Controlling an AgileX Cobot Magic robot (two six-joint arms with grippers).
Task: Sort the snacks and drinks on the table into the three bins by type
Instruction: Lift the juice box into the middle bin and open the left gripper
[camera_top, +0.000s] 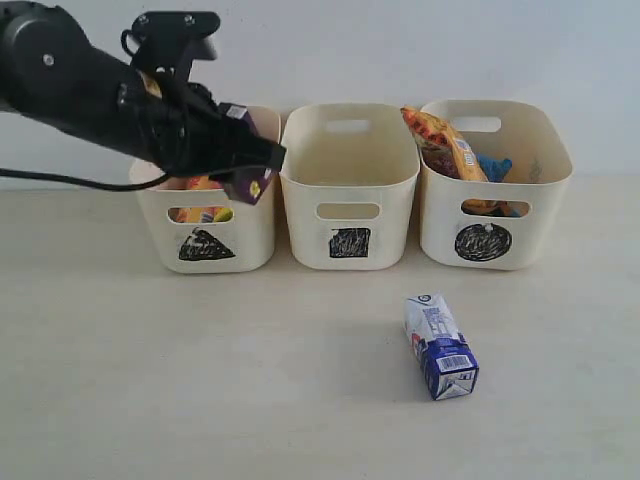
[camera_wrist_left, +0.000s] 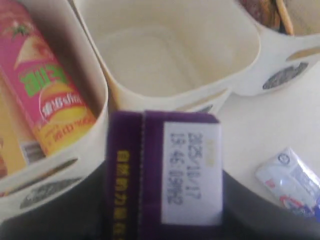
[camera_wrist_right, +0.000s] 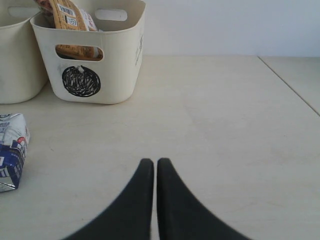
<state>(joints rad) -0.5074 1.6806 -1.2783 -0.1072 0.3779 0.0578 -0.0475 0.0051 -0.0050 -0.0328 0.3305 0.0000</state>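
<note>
Bins, three, cream plastic, are standing in a row at the back of the worktop (camera_top: 200, 380): triangle bin (camera_top: 205, 228), square bin (camera_top: 350, 190), circle bin (camera_top: 495, 195), each just beside the next. Left jaws are pinching the dark purple carton (camera_wrist_left: 165, 170) by its sides and holding it in the air above the adjoining rims of the triangle bin and the square bin, its printed date label facing the wrist camera. Pink chip tube (camera_wrist_left: 47, 85) is sitting inside the triangle bin, with the orange-yellow chip tube (camera_wrist_left: 9, 135) just beside it. Orange foil bag (camera_top: 438, 140) is sticking up out of the circle bin, and the blue foil bag (camera_top: 497, 166) is showing behind it. White and blue carton (camera_top: 441, 346) is lying on its side on the worktop, in front of the square and circle bins and apart from both. Right jaws are pressing together over the worktop, with the white and blue carton lying off to one side of them.
</note>
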